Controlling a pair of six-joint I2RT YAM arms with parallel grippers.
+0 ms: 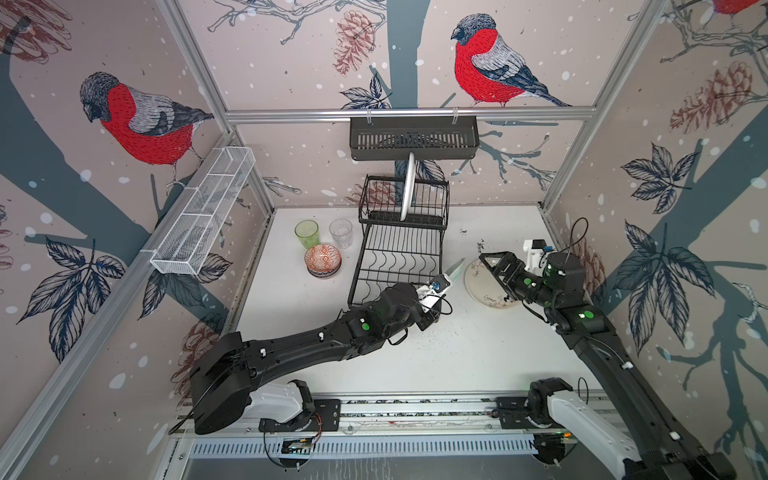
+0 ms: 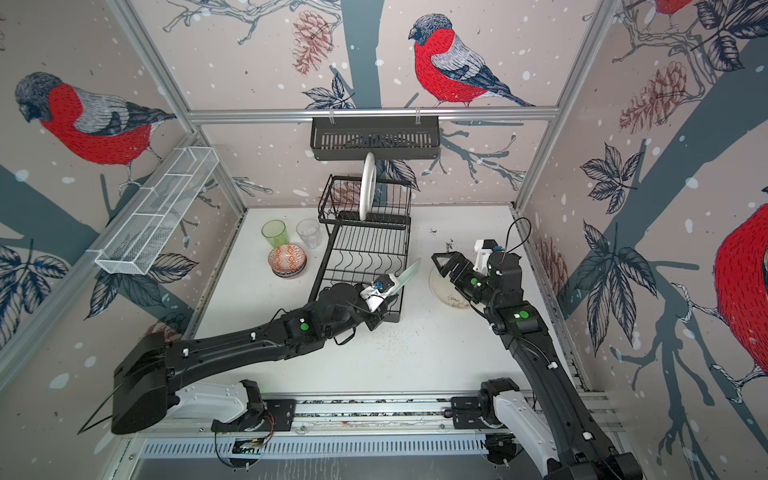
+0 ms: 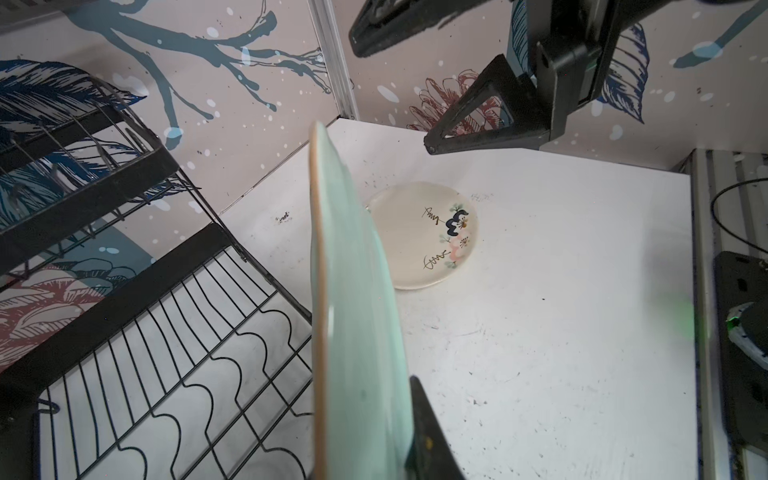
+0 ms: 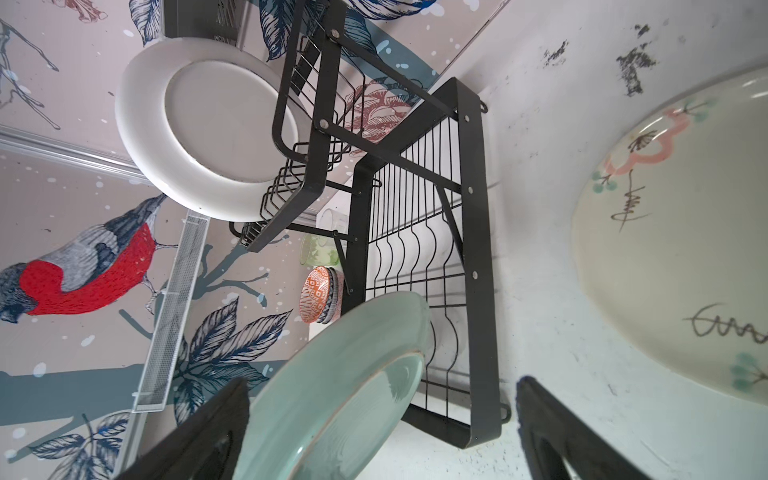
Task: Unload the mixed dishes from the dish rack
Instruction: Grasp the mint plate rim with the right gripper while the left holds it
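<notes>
One white plate (image 1: pixel 408 183), edge-on overhead, broadside from right wrist

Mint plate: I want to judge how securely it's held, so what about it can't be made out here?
Left wrist view: the mint plate hides one finger of the left gripper.
Both top views: plate seen edge-on, grip covered by the wrist camera.
Right wrist view: the frame's edge cuts off the plate's gripped part.

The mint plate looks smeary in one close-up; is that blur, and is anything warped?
Left wrist view: the mint plate sits close to the lens and goes soft, while the flowered plate behind stays crisp. Right wrist view: the dish rack looks stretched. In both top views the frame posts splay.
</notes>
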